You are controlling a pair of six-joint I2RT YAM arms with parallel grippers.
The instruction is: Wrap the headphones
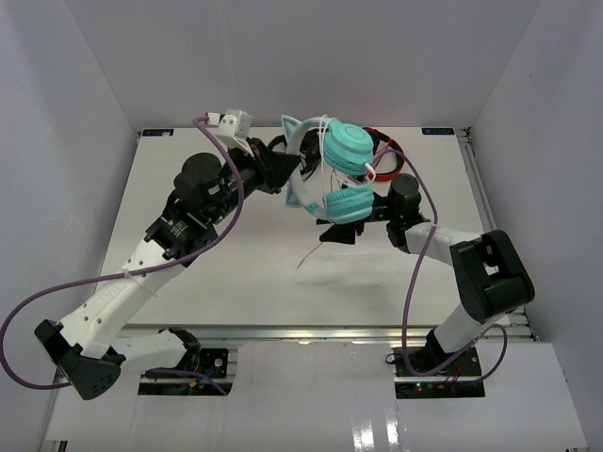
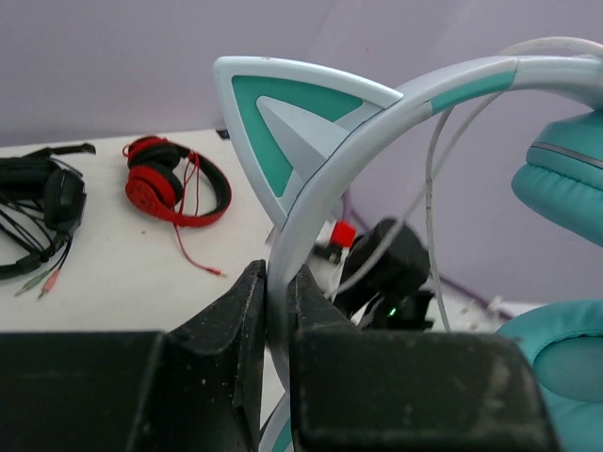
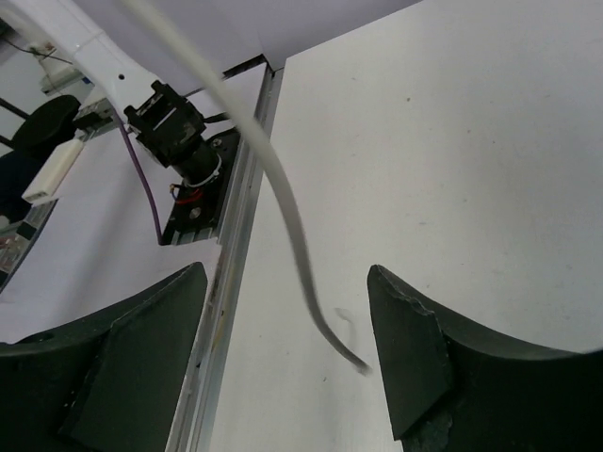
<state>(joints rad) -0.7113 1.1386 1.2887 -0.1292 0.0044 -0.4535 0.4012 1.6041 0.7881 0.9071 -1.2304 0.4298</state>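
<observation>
While left pincer [image 2: 278, 282] clamps the headphones [image 1: 344, 151] (by the headband [image 2: 471, 83]), right pincer [image 3: 285, 282] wide, cable [image 3: 285, 202] dangling between.

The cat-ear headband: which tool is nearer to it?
Left. The left tool grips the headband itself; the right tool stands open apart from it, astride the cable.

A white table [image 1: 236, 273] with a smooth, matte top fills the workspace, with a metal rail [image 3: 231, 254] along its edge. Two sets of headphones lie flat on it near the back, side by side but apart. The red headphones [image 2: 174, 184] rest with their thin red cable [image 2: 193, 254] trailing loosely across the surface. The black headphones [image 2: 42, 212] lie to their left in the left wrist view, their dark cables ending in small coloured plugs [image 2: 42, 281] on the tabletop.
</observation>
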